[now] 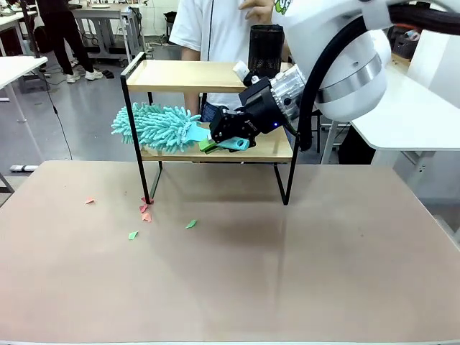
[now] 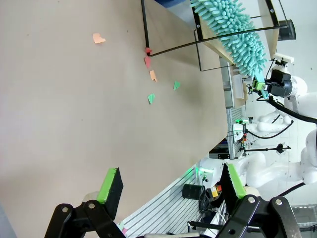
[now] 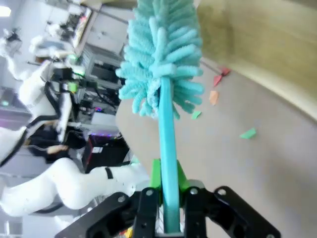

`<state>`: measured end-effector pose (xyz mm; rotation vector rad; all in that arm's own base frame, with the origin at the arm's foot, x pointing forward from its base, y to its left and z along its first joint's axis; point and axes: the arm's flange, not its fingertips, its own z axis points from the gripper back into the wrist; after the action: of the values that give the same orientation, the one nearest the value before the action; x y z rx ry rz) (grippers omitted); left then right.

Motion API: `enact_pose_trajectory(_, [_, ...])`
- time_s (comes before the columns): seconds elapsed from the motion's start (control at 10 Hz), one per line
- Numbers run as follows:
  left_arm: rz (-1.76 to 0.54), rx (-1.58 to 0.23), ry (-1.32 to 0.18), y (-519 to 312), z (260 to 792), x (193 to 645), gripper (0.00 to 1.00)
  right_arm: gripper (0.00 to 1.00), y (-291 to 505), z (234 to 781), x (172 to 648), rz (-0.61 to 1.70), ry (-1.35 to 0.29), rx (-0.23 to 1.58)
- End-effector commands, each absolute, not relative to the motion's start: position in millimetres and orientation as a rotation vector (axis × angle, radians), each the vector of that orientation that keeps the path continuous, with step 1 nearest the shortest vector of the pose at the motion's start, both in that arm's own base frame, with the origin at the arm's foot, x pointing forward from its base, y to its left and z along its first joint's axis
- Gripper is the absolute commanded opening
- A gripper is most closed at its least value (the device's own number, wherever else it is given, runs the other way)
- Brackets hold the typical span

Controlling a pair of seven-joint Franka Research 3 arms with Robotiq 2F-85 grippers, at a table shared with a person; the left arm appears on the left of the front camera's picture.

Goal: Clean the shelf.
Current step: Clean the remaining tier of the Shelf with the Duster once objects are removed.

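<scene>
The shelf (image 1: 180, 75) stood at the far side of the table (image 1: 302, 273), directly in front of a person (image 1: 215, 29). A black mesh container (image 1: 264, 50) stood on its upper board. A fluffy teal duster (image 1: 154, 126) lay along the lower board (image 1: 269, 149), its head overhanging the shelf's left end past the black upright. Small coloured paper scraps (image 1: 146, 210) lay on the table beside and near the left front leg.

Judged step: sweeping the lower board, with the stroke at or near its left edge. The scraps were consistent with debris pushed off that board.

The next move would call for keeping the head flat on the wood, working along the rest of the board, and keeping clear of the side rail and upright. Whether the upper board needed attention could not be told.

The right arm reached in from the right, its wrist turned so the right gripper (image 1: 219, 140) pointed leftward, roughly level with the lower board. Its fingers were pinched on the duster's handle (image 3: 168, 144). The left gripper (image 2: 171, 183) hung above the table, well apart from the shelf, fingers spread and holding nothing.
</scene>
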<state>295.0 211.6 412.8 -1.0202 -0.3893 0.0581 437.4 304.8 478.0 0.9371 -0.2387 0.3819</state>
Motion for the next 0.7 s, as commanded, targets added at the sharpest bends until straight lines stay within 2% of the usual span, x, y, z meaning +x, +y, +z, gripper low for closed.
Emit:
enact_pose_trajectory(0.0, [0.039,-1.04,-0.421,211,413,296,1.0,0.11,285,478,427,0.37,-0.264,0.968])
enact_pose_trajectory(0.2, [0.039,-1.04,-0.421,211,413,296,1.0,0.11,240,485,412,0.367,-0.179,0.998])
enact_pose_trajectory(0.3, [0.039,-1.04,-0.421,211,413,296,1.0,0.11,204,488,398,0.361,-0.142,0.942])
enact_pose_trajectory(0.6, [0.039,-1.04,-0.421,211,413,296,1.0,0.11,83,498,348,0.334,-0.16,1.017])
